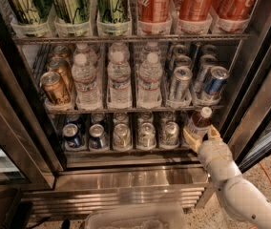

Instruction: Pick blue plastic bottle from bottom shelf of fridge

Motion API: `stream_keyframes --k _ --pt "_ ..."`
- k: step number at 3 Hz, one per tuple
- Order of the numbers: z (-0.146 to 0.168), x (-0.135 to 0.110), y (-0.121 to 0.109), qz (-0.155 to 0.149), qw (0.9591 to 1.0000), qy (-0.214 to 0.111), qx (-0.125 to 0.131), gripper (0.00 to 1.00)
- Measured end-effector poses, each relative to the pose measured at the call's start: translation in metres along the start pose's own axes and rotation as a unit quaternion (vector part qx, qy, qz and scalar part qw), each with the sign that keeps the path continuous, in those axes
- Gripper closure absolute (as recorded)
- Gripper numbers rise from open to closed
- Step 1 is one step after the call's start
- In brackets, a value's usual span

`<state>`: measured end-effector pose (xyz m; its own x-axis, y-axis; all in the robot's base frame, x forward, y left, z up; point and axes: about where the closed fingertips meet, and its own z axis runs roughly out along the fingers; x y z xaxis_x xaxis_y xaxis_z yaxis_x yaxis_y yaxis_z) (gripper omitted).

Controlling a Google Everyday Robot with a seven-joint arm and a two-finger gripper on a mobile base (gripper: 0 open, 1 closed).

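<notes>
The fridge (126, 185) stands open with its steel base below. On the bottom shelf (126, 149), at the far right, stands the blue plastic bottle (200, 121), with a white cap and a dark amber-brown body. It leans slightly to the right. My gripper (201, 136) reaches in from the lower right, and its cream fingers (191, 138) sit on either side of the bottle's lower body, closed on it. The bottle's label is mostly hidden by the fingers.
Several cans (121, 135) fill the bottom shelf left of the bottle. Water bottles (119, 78) and cans (214, 82) stand on the shelf above, and green and red cans on the top one. The dark door frame (259, 104) is close on the right. A clear bin (135, 218) sits below.
</notes>
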<state>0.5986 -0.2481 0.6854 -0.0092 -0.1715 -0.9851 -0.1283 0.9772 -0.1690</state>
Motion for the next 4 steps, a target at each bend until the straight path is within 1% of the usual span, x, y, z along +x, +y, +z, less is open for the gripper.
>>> stream_keyframes --k 1,2,3,4 --pt "-0.023 0.003 0.008 0.007 0.9998 0.012 -0.014 1.0" --pt "-0.054 -0.013 0.025 0.014 0.9989 0.002 -0.045 1.0" --pt "-0.074 -0.037 0.041 0.01 0.9956 -0.005 -0.093 1.0" --pt "-0.078 -0.05 0.067 -0.029 0.9855 0.014 -0.167 1.0"
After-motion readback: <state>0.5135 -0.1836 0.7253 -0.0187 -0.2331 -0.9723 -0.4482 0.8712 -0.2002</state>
